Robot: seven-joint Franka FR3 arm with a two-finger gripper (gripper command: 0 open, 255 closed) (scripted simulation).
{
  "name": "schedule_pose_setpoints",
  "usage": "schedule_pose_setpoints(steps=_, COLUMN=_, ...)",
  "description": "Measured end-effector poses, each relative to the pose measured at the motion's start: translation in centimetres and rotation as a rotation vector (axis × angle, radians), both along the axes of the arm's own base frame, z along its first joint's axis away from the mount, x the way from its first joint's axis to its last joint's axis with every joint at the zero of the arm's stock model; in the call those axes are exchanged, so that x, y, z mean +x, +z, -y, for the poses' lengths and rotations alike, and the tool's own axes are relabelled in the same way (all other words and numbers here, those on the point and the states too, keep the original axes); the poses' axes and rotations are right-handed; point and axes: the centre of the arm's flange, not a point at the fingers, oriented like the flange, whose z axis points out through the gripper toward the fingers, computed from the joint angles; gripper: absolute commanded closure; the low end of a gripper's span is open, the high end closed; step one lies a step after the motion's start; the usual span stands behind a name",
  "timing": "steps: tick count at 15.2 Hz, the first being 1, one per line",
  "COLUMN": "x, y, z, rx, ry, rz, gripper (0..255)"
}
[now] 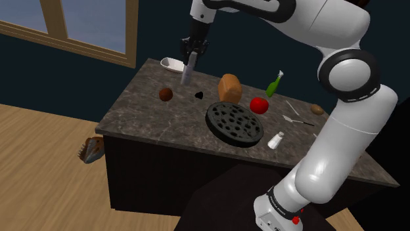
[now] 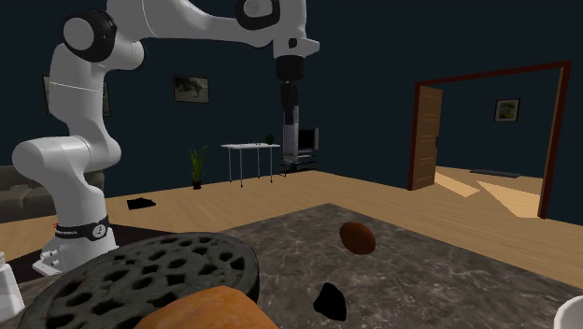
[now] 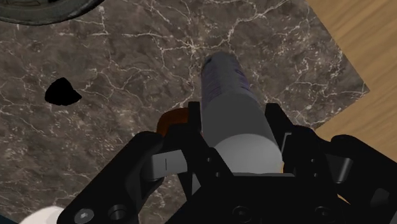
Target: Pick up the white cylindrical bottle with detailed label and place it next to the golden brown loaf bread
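Observation:
My gripper [image 1: 193,51] hangs above the dark marble counter [image 1: 146,113], shut on a whitish-grey cylindrical bottle [image 1: 188,69] with a purplish label. The bottle points downward from the fingers, clear of the counter. In the wrist view the bottle [image 3: 230,105] is clasped between both black fingers [image 3: 198,130]. The golden brown loaf [image 1: 229,87] stands on the counter to the shoulder view's right of the bottle. In the second exterior view the gripper [image 2: 289,93] holds the bottle [image 2: 290,127] high, and the loaf [image 2: 210,311] lies at the bottom edge.
On the counter lie a brown round object [image 1: 166,94], a small black object [image 1: 198,95], a black perforated disc [image 1: 233,123], a red tomato [image 1: 259,105], a green bottle [image 1: 274,84], a white shaker [image 1: 275,139] and a white bowl [image 1: 173,64].

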Motion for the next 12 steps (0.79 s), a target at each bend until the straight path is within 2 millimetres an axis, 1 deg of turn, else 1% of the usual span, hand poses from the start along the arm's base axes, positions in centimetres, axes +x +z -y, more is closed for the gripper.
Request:
schedule_pose_setpoints(steps=2, x=-0.7, y=-0.1, z=3.2, rx=0.000, ry=-0.001, rz=0.000, gripper=255)
schedule_pose_setpoints(steps=5, x=-1.0, y=0.1, z=6.8, rx=0.000, ry=0.000, rz=0.000, gripper=255)
schedule_pose_setpoints(steps=7, x=-1.5, y=-0.1, z=9.5, rx=0.000, ry=0.000, rz=0.000, gripper=255)
schedule_pose_setpoints(steps=9, x=-1.8, y=-0.1, z=11.6, rx=0.000, ry=0.000, rz=0.000, gripper=255)
schedule_pose_setpoints(steps=12, x=-2.6, y=-0.2, z=15.8, rx=0.000, ry=-0.001, rz=0.000, gripper=255)
